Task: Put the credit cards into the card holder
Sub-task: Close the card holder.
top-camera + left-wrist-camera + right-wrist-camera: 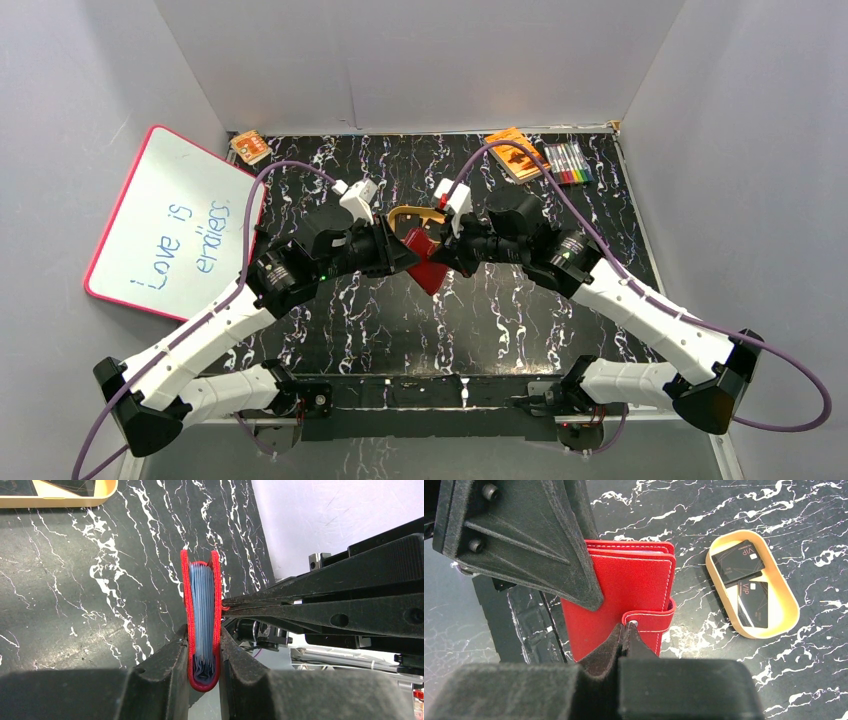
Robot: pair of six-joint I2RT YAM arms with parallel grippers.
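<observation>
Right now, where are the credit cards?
Both credit cards lie in the tan oval dish, right of the red card holder in the right wrist view. In the top view the dish sits just behind the holder, mid-table.

My arms (200, 335) are white shells between black joints, and a purple cable (290, 165) loops along each. My left gripper (204, 647) and right gripper (626, 630) have matte black, wedge-shaped, rough-faced fingers set with dark screws (478, 491). Near each wrist glows what may be a green light (323, 272).
</observation>
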